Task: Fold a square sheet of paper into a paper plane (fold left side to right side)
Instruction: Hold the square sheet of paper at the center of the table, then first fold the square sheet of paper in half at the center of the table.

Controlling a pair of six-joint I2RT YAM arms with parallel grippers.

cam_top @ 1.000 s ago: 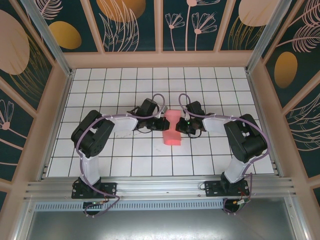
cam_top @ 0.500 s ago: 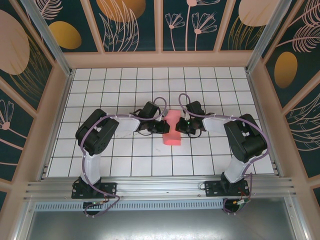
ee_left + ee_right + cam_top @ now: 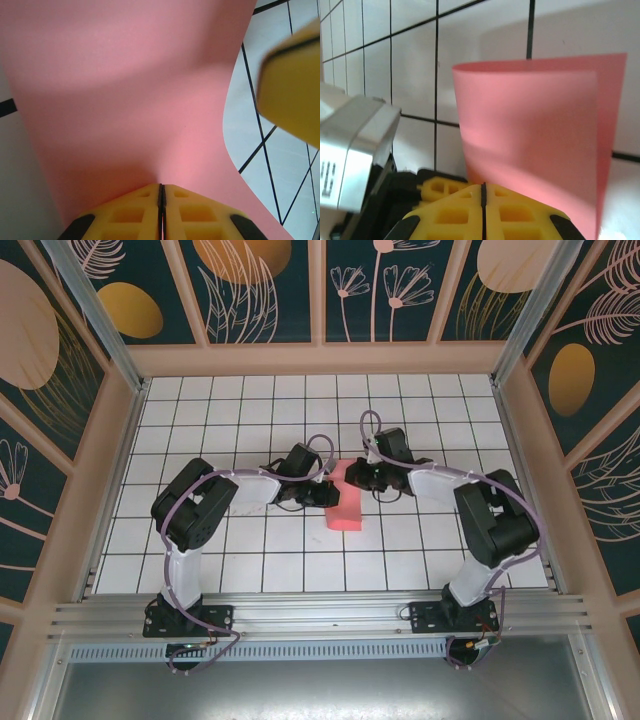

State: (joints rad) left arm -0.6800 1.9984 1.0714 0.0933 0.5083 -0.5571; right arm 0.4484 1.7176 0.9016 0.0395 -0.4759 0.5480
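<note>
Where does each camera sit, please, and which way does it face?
Top external: above and behind, facing down at the white gridded table, left arm and right arm.
Left wrist: looks along its shut yellow left fingers onto the pink-red paper sheet they press on.
Right wrist: looks past shut right fingers at the folded sheet.
Shared: the sheet.

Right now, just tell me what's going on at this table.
Both arms are folding the pink square sheet of paper in the middle of the white grid table. The left tool is shut, pressing on one edge, and the right tool is shut and empty, rising on the opposite side. The sheet is bent over on itself in a loose curve, not pressed flat.
</note>
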